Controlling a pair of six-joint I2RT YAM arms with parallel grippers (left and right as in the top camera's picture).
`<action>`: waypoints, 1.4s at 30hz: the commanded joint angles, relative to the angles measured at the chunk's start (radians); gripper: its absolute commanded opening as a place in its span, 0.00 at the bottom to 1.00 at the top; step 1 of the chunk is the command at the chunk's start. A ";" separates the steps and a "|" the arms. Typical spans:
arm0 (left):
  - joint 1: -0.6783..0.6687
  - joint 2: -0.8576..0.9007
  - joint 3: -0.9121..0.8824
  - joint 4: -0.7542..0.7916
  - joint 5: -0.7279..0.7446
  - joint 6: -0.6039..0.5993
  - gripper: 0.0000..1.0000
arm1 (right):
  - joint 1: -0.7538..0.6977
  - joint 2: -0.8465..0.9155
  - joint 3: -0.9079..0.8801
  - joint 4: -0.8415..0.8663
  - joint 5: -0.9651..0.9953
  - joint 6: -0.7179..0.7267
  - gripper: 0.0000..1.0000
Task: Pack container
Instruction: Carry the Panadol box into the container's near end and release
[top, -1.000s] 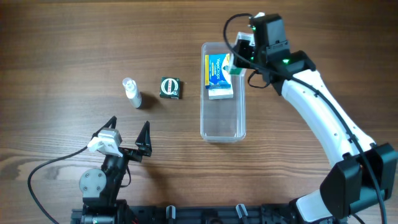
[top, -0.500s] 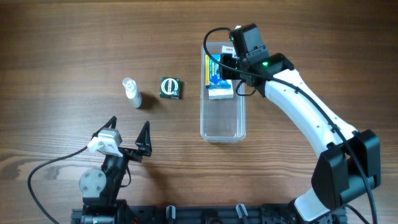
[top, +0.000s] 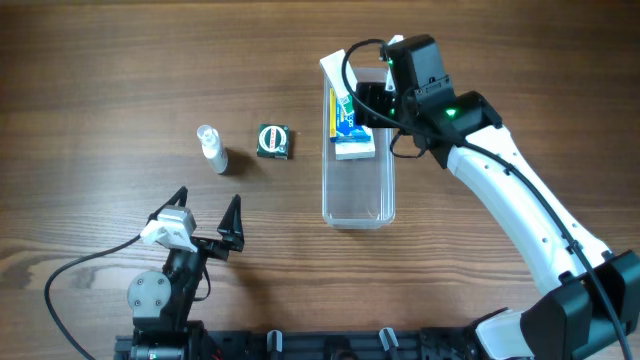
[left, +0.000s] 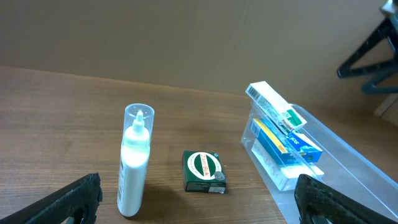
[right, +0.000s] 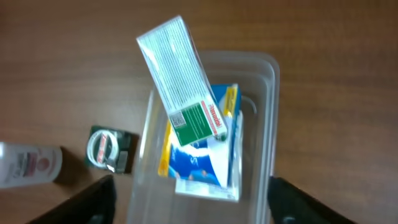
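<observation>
The container is a long clear tub at mid-table. A blue box and a white box lie in its far half. A white-and-green carton leans tilted on the tub's far left corner, over the blue box. My right gripper hovers above that far end, open, with nothing between its fingers. In the right wrist view the carton lies free above the container, and the gripper straddles the tub. My left gripper stands open near the front left, empty.
A small white bottle stands left of the tub, and a green square box lies between them. The left wrist view shows the bottle, the green box and the container ahead of the open left gripper.
My right gripper has opened and let go of the white-and-green carton, which now leans on the tub's far left corner. The right arm shifted slightly. The left arm stayed still.
</observation>
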 joint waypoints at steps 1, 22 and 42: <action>0.006 -0.004 -0.005 -0.002 0.005 0.016 1.00 | 0.005 0.031 0.010 0.096 -0.016 -0.046 0.86; 0.006 -0.004 -0.005 -0.002 0.005 0.016 1.00 | -0.022 0.323 0.010 0.294 -0.047 -0.397 1.00; 0.006 -0.004 -0.005 -0.002 0.005 0.016 1.00 | -0.014 0.324 0.010 0.272 -0.036 -0.475 0.91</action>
